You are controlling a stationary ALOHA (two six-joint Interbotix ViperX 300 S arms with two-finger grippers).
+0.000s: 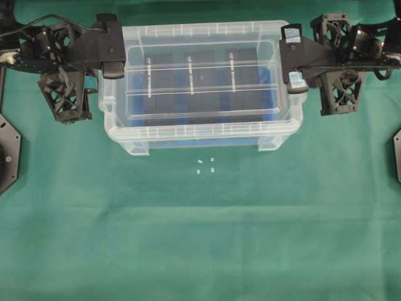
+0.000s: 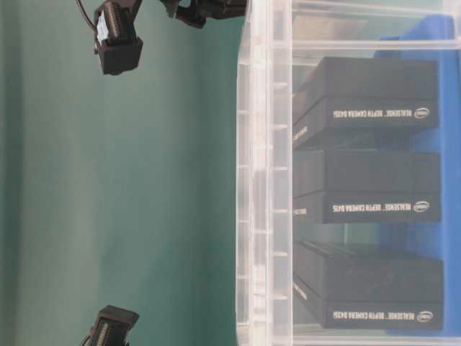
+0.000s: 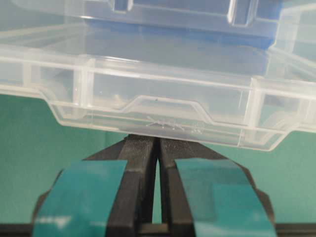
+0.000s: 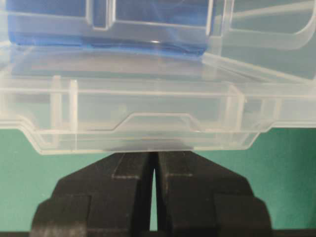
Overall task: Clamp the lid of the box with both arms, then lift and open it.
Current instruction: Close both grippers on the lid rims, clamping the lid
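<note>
Worktop (image 1: 200,251): green cloth, covering all that shows; small white scraps (image 1: 205,164) lie just in front of the box.

Box (image 1: 188,135): clear tub at the worktop's far middle, blue liner, three black packs (image 2: 367,184) inside.

Lid (image 1: 200,78): clear ribbed panel over the box, held at both short ends.

My left end effector (image 1: 113,63): teal-taped fingers (image 3: 81,197) nearly together, at the lid's left edge.

My right end effector (image 1: 292,66): fingers nearly together on the lid's right edge.
</note>
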